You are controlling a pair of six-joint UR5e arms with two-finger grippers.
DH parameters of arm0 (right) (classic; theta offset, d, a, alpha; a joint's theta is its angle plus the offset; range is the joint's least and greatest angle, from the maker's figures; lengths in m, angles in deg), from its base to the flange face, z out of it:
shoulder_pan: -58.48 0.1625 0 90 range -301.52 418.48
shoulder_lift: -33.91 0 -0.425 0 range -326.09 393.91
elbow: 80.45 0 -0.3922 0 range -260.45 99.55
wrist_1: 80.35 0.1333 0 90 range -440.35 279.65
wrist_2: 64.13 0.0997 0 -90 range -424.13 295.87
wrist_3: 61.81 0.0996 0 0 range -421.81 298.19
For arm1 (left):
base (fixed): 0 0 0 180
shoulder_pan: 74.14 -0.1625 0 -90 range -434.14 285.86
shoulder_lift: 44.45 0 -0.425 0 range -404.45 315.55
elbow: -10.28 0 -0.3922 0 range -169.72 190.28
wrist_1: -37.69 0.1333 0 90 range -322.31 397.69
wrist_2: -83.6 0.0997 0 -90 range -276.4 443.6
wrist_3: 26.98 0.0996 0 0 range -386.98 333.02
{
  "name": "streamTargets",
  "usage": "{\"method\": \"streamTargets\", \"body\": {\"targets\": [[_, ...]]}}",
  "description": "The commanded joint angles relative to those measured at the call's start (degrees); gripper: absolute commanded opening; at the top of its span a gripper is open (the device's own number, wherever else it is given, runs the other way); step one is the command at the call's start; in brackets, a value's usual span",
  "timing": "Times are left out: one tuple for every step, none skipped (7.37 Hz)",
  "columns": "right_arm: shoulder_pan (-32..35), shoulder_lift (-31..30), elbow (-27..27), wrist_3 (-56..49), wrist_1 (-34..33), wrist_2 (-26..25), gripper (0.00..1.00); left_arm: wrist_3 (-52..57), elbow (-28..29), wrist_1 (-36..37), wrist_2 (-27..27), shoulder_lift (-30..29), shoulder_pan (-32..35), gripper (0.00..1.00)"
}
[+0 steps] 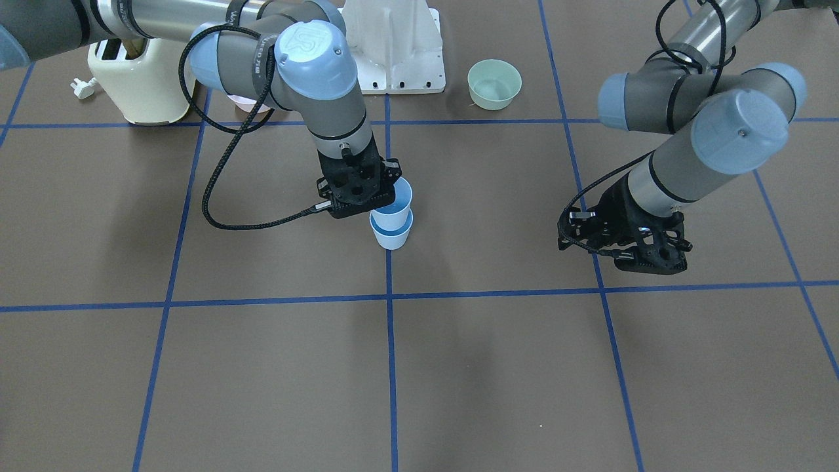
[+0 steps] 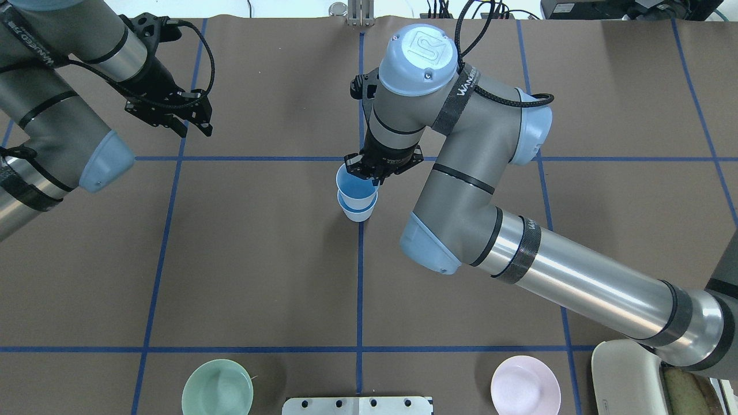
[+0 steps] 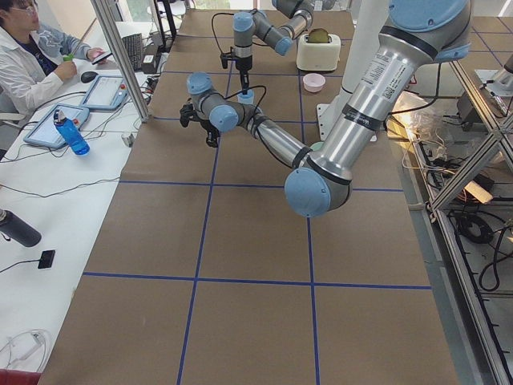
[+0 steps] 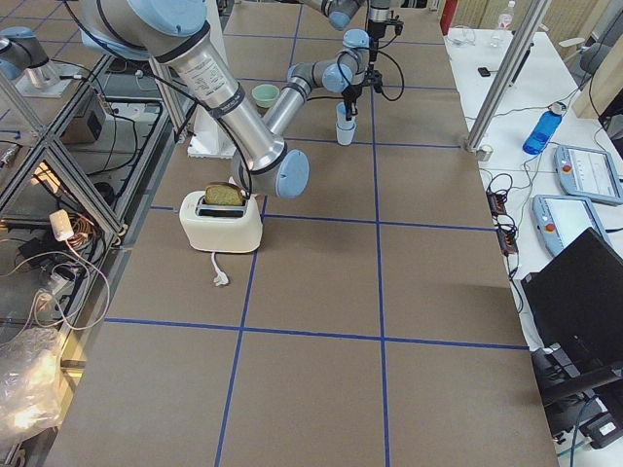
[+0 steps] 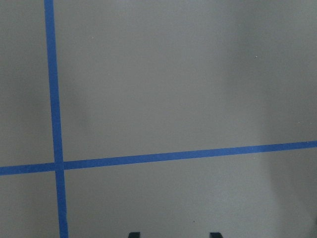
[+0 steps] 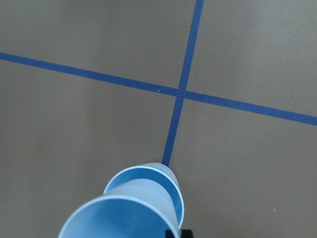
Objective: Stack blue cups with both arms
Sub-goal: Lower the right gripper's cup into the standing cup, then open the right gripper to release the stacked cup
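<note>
Right gripper [image 2: 364, 174] clamped on rim of upper blue cup [image 2: 353, 187]. Cup nested partway in lower blue cup [image 2: 357, 212], which stands on centre tape line [image 2: 360, 276]. Left gripper [image 2: 184, 124] empty, fingers apart, well clear. Stacking judged near complete. Remaining: release, withdraw.

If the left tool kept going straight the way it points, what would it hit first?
The table cover: the left tool points down at bare brown paper by a blue tape crossing, nothing between, as far as shown.
</note>
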Motion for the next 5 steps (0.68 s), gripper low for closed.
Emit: {"method": "streamTargets", "body": {"targets": [[-0.05,-0.09,-0.04,-0.24,0.07,0.05,0.61,0.00,0.00,-0.07,0.00,0.00,0.04,0.56],[0.04,-0.09,-0.04,-0.42,0.07,0.05,0.73,0.00,-0.09,-0.07,0.00,0.00,0.04,0.56],[0.04,-0.09,-0.04,-0.51,0.07,0.14,0.77,0.00,-0.09,-0.07,0.00,0.09,0.04,0.56],[0.04,-0.09,0.04,-0.51,0.07,0.14,0.84,0.00,-0.09,0.02,0.00,0.00,0.04,0.56],[0.74,-0.17,0.57,-0.42,0.16,0.14,1.00,0.00,-0.09,0.10,0.00,0.00,0.56,0.56]]}}
